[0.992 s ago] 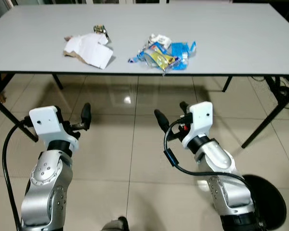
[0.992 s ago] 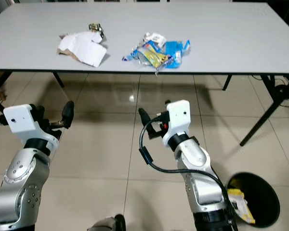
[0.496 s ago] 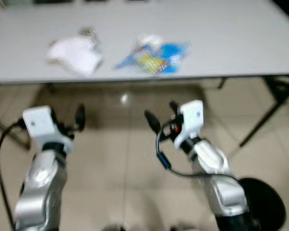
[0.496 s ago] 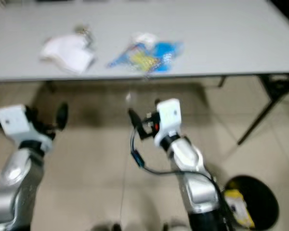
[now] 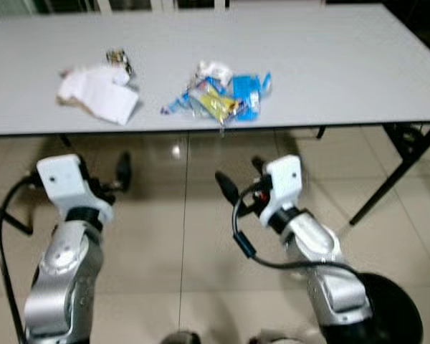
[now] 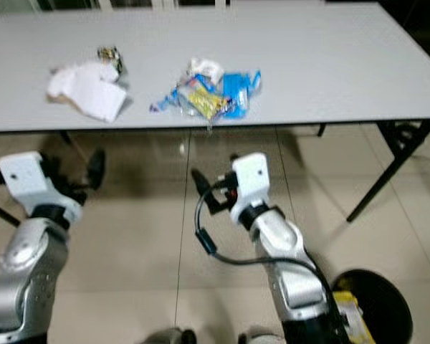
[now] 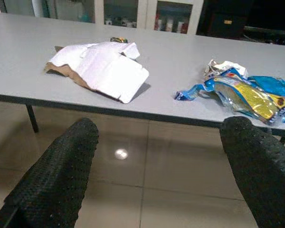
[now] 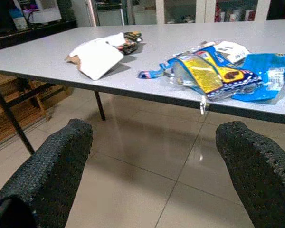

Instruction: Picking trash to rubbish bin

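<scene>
On the grey table (image 5: 344,64) lie a flattened white carton (image 5: 97,94), a small crumpled wrapper (image 5: 117,56) just behind it, and a pile of blue and yellow snack wrappers (image 5: 218,97) near the front edge. Both grippers hang higher than and in front of the table edge, over the floor. My left gripper (image 5: 111,180) is open and empty, roughly in line with the carton (image 7: 102,66). My right gripper (image 5: 240,178) is also open and empty, in front of the wrapper pile (image 8: 218,71). A black rubbish bin (image 6: 373,308) with yellow trash inside stands on the floor beside my right arm.
The floor is glossy beige tile (image 5: 193,251). Black slanted table legs (image 5: 376,186) stand at the right, and another at the left (image 5: 7,215). Glass-fronted cabinets (image 7: 147,14) line the wall behind the table.
The whole picture has shifted and blurred, so the camera moved; the table's trash now sits further left in view. Both grippers stay open and the trash lies as before.
</scene>
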You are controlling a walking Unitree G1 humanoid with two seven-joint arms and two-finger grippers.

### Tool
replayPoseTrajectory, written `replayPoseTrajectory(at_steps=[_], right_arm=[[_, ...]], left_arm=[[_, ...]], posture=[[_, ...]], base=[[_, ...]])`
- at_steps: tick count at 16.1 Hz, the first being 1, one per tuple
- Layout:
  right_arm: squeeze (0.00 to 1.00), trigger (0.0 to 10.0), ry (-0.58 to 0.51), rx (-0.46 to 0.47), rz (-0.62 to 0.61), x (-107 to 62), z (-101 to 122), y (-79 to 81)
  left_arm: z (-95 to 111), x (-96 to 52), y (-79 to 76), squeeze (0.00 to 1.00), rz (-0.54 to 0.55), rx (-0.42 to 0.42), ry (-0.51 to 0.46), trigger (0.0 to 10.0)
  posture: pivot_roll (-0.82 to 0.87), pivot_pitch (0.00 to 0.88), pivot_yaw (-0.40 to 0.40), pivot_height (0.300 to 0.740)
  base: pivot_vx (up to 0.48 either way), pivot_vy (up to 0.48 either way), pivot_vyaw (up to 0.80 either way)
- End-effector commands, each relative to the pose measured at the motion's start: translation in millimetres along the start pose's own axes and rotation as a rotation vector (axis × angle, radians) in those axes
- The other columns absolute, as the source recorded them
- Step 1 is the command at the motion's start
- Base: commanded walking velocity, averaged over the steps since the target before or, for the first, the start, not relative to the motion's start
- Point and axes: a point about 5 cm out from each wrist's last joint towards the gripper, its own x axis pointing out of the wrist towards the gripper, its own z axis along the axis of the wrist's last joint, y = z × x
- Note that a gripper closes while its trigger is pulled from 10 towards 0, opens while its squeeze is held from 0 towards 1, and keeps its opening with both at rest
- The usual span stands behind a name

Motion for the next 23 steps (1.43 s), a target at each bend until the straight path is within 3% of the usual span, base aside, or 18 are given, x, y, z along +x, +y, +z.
replayPoseTrajectory(at_steps=[1, 23], right_arm=[[0.0, 10.0, -0.006, -0.011, -0.015, -1.9, 2.3, -4.4], [0.0, 10.0, -0.026, -0.004, -0.01, 2.4, 4.1, -0.2]], left_arm=[[0.0, -1.2, -2.1, 0.0, 0.0, 0.001, 0.005, 10.0], [-4.6, -0.2, 3.0, 0.0, 0.009, 0.032, 0.048, 10.0]], posture=[[-0.05, 0.157, 0.052, 0.74], [-0.03, 0.145, 0.058, 0.74]], base=[[0.364, 0.0, 0.8], [0.394, 0.21, 0.04]])
